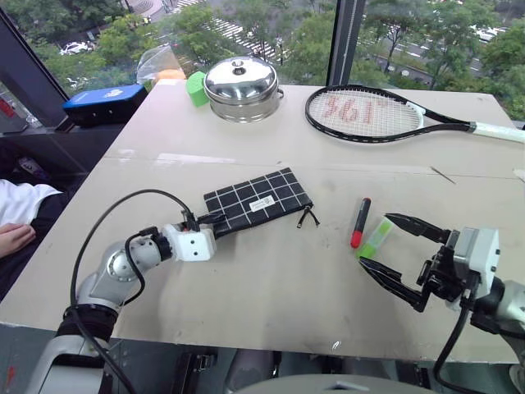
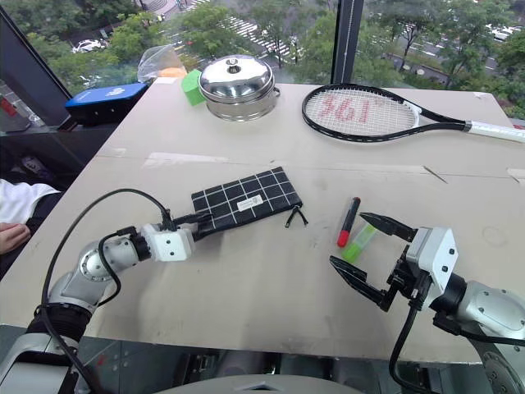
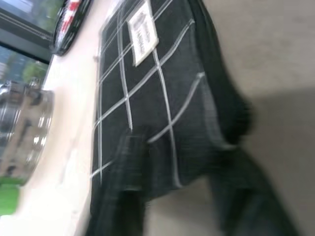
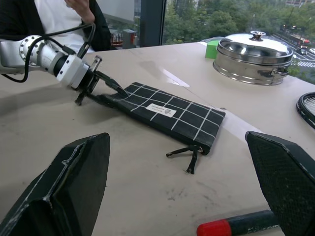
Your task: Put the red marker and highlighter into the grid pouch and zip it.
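- The pouch (image 1: 258,200) lay flat at the centre of the frame on the table (image 1: 271,279): black fabric with a white grid, a small white label near its middle, and a black zipper pull trailing off its right end.
- The left gripper (image 1: 215,220) was at the pouch's left end, its fingers pressed together on that corner; the wrist view was blurred, but they seemed to be pinching the fabric.
- The marker (image 1: 359,222), black with a red cap toward the viewer, lay right of the pouch.
- The highlighter (image 1: 377,237), chunky lime green, lay just beside the marker, on its right.
- The right gripper (image 1: 392,248) hovered at lower right, fingers spread wide, holding nothing.
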Controlling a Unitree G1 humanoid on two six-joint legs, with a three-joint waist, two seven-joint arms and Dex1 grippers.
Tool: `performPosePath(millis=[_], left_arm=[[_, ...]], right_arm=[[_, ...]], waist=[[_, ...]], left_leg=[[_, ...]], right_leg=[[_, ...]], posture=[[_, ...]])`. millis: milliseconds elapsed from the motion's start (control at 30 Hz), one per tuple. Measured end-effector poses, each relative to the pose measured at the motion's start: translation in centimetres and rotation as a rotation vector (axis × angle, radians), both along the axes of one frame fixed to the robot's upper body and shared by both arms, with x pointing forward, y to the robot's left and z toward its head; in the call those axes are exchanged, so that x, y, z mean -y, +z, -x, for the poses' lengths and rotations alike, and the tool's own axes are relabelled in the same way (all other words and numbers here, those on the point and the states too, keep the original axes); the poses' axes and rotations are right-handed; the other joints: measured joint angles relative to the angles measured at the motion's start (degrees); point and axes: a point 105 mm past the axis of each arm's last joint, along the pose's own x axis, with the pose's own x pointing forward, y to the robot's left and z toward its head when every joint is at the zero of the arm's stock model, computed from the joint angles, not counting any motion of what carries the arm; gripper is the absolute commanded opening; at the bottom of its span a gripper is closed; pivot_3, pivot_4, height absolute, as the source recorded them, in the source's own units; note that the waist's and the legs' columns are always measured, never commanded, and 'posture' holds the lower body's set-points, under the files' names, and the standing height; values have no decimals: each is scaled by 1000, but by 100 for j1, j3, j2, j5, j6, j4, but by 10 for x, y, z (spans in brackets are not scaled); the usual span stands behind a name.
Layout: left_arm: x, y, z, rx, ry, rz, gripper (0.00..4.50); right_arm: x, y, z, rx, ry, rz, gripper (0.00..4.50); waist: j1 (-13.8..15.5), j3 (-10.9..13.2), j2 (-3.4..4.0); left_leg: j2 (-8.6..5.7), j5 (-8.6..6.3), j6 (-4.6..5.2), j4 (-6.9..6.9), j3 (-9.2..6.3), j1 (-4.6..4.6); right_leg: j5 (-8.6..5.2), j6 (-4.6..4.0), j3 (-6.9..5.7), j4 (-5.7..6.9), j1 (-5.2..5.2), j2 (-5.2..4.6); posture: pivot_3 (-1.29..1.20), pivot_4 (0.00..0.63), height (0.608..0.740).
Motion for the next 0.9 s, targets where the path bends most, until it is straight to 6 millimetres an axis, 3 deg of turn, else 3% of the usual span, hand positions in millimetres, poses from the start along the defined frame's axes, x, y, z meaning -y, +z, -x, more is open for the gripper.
performPosePath(millis=[167, 300, 433, 600, 733, 833, 900], left_arm=[[1, 0, -1, -36, 4, 9, 23], [8, 3, 3, -77, 5, 69, 23], [21, 4, 8, -121, -25, 110, 23], [34, 11, 8, -132, -39, 133, 23], [39, 10, 8, -143, -31, 155, 23], [40, 8, 8, -155, -13, 170, 23], [42, 9, 9, -149, -14, 178, 0]], right_arm=[[-6, -4, 0, -14, 6, 14, 4500], [-15, -25, -6, -119, 3, 146, 4500], [-24, -39, -36, -272, -73, 152, 4500], [-47, -51, -84, -474, -193, 50, 4500], [-46, -63, -106, -581, -311, 54, 4500], [-49, -61, -115, -619, -334, 33, 4500], [-51, -61, -121, -635, -355, 25, 3963]], waist=[[-3, -4, 8], [-33, 4, -11], [-168, 25, -84], [-277, 30, -95], [-296, 32, -92], [-319, 32, -92], [-322, 31, -93]], left_leg=[[-3, 0, 1, 0, 2, -2], [-3, -2, 4, 1, 5, -8], [4, -1, 3, 1, -5, -19], [10, -1, 2, -7, -4, -30], [5, -1, 2, -8, 1, -35], [5, -2, 2, -8, 3, -33], [5, -2, 2, -8, 1, -31]], right_leg=[[-5, 7, 2, -4, 0, -1], [4, -10, 6, -5, -8, -6], [9, -17, 3, -2, -17, 2], [10, -19, 6, 5, -25, 14], [23, 5, 4, 5, -25, 13], [24, 8, 4, 6, -25, 15], [24, 8, 4, 8, -25, 16]], posture=[[0, 150, 740], [0, 150, 740], [0, 150, 740], [0, 150, 740], [0, 150, 740], [0, 150, 740], [0, 150, 740]])
